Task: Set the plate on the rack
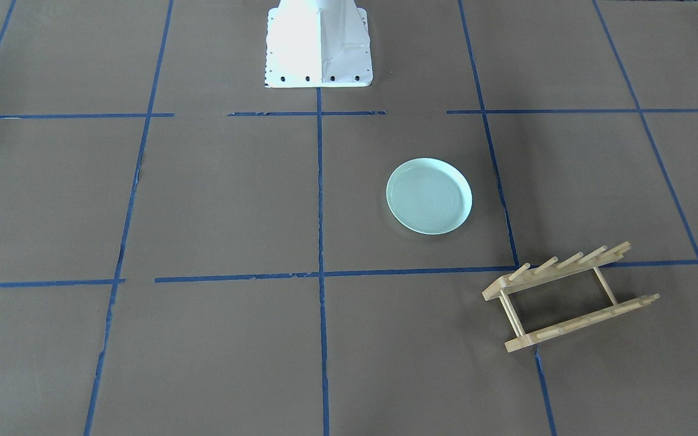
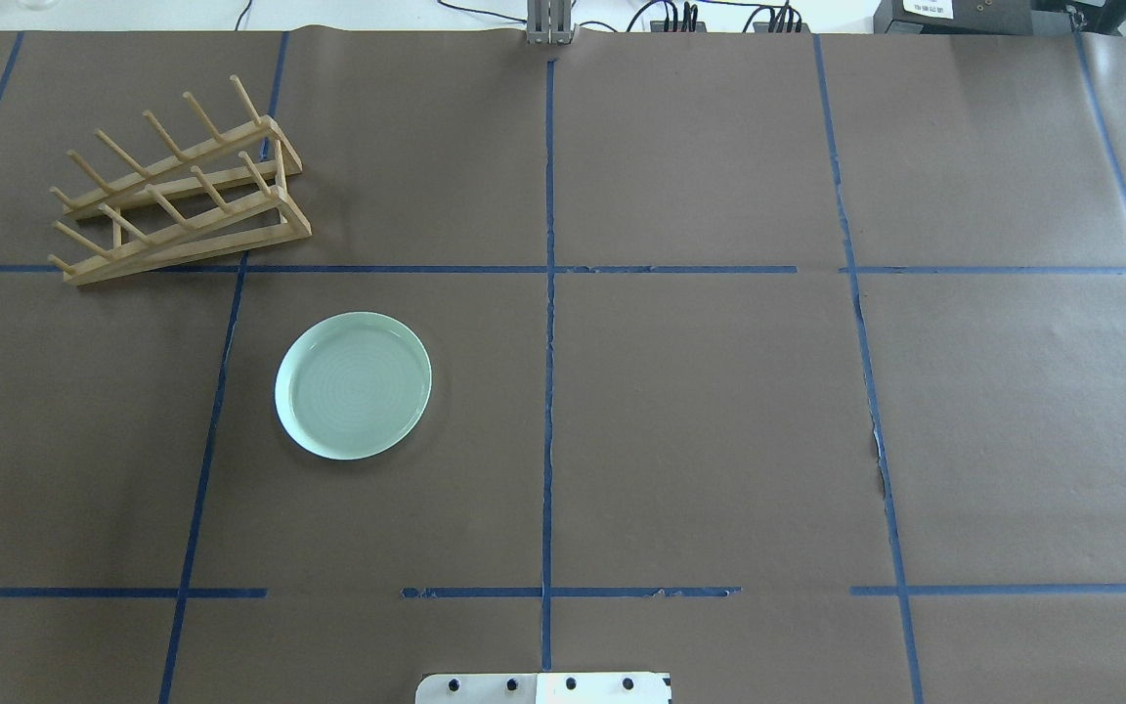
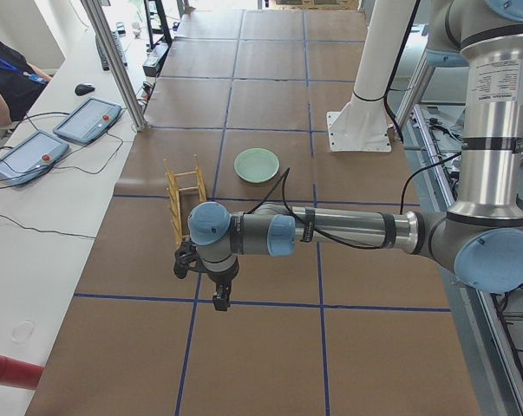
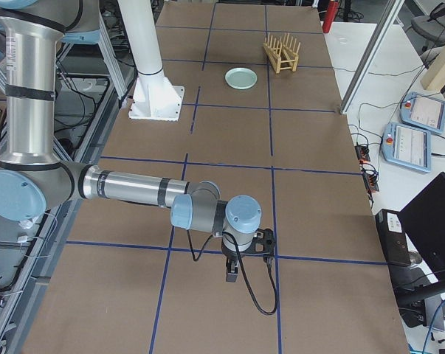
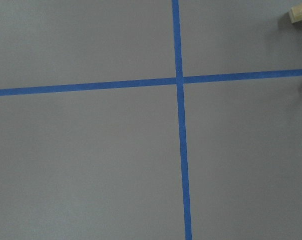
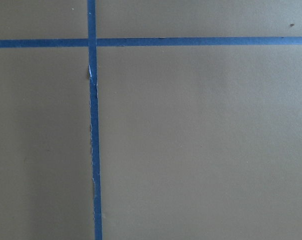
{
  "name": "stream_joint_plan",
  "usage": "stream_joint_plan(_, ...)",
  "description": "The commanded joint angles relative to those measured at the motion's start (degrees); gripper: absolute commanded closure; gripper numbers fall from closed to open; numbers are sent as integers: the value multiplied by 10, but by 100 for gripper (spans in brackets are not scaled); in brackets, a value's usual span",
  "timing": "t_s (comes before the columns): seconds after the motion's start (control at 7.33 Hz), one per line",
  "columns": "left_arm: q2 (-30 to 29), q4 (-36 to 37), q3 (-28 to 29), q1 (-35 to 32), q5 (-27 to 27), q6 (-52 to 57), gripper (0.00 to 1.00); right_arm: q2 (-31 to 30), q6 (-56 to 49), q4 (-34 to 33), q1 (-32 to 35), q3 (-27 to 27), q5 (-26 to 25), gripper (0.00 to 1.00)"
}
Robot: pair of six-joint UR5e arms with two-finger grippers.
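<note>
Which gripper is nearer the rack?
The left gripper: it hangs close beside the rack, while the right gripper is at the opposite end of the table.

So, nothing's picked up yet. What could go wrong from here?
1. The plate lies flat on the paper-covered table. It is glossy and has only a low rim, so a two-finger end effector may get a poor hold and let it slip.
2. The rack looks unfastened and sits skewed to the blue tape lines. A plate lowered off-line could knock it and shove or tip it.
</note>
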Motion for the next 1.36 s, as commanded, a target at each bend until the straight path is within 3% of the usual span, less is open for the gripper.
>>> stream_joint_plan(0.0, 1, 0, -2, -1, 1, 1, 0, 0, -1, 0, 0, 0, 0, 0)
stream_joint_plan(0.41, -24, 11, -27, -1, 0, -9, 0, 0, 0, -1, 0, 0, 0, 0)
stream_joint_plan(0.95, -43, 96, -200, 17, 5, -158, 0, 0, 0, 0, 0, 0, 0, 0)
stream_joint_plan(1.23, -45, 109, -280, 108, 6, -294, 0, 0, 0, 0, 0, 0, 0, 0)
